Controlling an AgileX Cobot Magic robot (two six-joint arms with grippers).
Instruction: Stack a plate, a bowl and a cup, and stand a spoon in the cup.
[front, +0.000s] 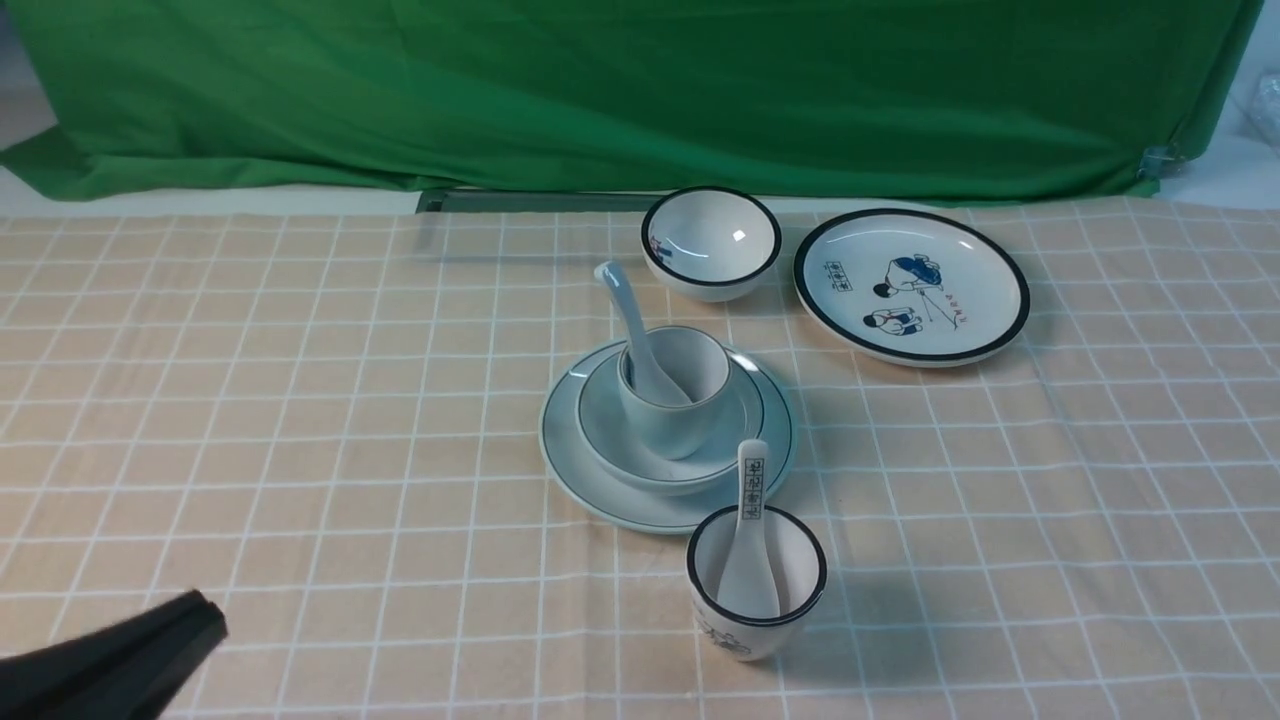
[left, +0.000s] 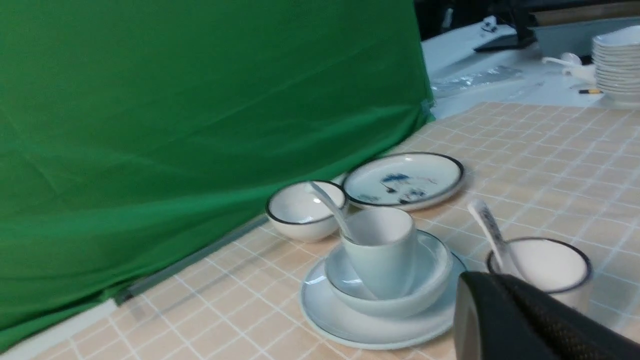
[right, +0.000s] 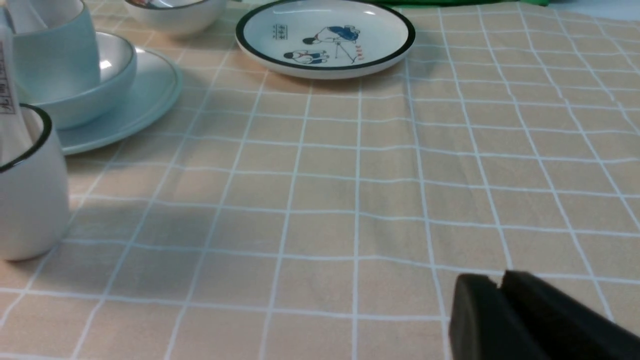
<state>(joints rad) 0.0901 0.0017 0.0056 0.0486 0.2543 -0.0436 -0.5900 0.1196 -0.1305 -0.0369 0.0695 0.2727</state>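
The pale blue-green plate (front: 600, 490) lies mid-table with the shallow bowl (front: 603, 412) on it and the cup (front: 672, 428) standing in the bowl. The plain white spoon (front: 625, 310) stands in the cup, its handle leaning to the far left. The left wrist view shows the same stack: plate (left: 350, 327), bowl (left: 430, 290), cup (left: 382, 250), spoon (left: 327, 202). My left gripper (front: 205, 615) is shut and empty near the front left corner, well clear of the stack. The right gripper (right: 500, 285) shows only in its wrist view, fingers together, empty, low over bare cloth to the right of the stack.
A white black-rimmed bowl (front: 711, 242) and a cartoon-printed plate (front: 911, 285) sit at the back. A white black-rimmed cup (front: 756, 590) holding a spoon with black characters (front: 751, 490) stands just in front of the stack. A green cloth (front: 600, 90) closes the far side.
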